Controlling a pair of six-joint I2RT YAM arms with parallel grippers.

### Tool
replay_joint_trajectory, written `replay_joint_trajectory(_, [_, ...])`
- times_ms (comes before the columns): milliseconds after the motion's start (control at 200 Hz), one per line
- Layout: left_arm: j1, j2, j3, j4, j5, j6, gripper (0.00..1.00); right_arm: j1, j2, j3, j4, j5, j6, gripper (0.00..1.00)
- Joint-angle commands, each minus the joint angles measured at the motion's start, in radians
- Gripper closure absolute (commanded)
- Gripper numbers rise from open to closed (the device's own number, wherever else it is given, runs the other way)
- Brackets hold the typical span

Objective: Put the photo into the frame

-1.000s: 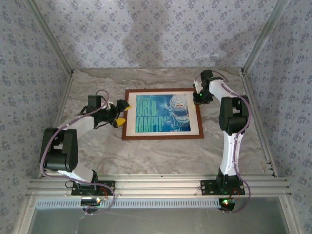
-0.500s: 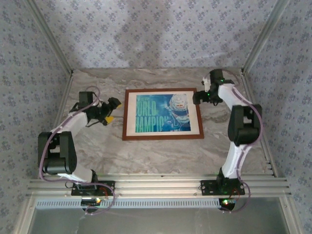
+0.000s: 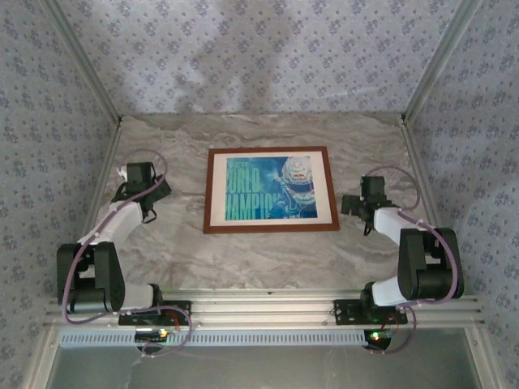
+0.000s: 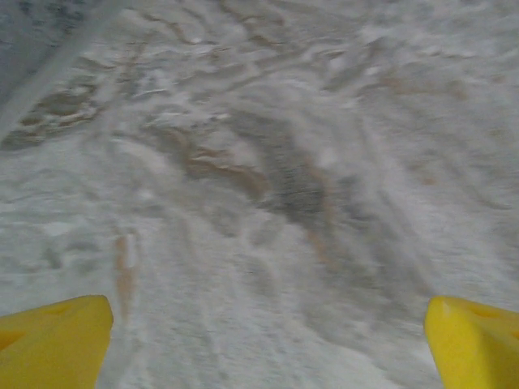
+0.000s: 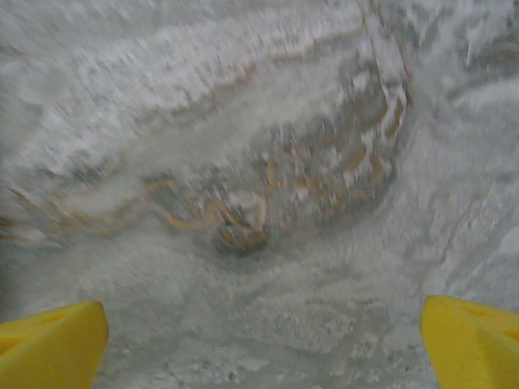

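Reading this as the closing step, judging the insertion done. Seeing the photo (image 3: 270,188) lying flat inside the frame (image 3: 270,229), with a cream mat border (image 3: 270,220) around it, squared up mid-way across the marble table (image 3: 268,263). Spotting the left gripper (image 4: 268,332) hanging over bare tabletop well left of the frame, with yellow fingertips (image 4: 57,344) spread wide at the edges of the wrist view, gripping nothing. Finding the right gripper (image 5: 263,332) likewise gaping over bare marble just right of the frame's lower corner, holding nothing. Not touching frame or photo with either arm. Judging little left to do: checking for an even fit under the mat, perhaps parking both arms clear. Guessing at a light touch on the sheet edge for any re-seating, avoiding shoving the frame.
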Motion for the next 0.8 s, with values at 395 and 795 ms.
replay_joint_trajectory(395, [-0.023,0.042,-0.259,0.661,-0.128,0.245,0.02,0.03,0.064,-0.154,0.733,0.155,-0.071,0.0])
replay_joint_trajectory(795, [-0.043,0.173,-0.356,0.998,0.075,0.361,0.01,-0.009,0.113,-0.217,0.881,0.059,-0.079,0.0])
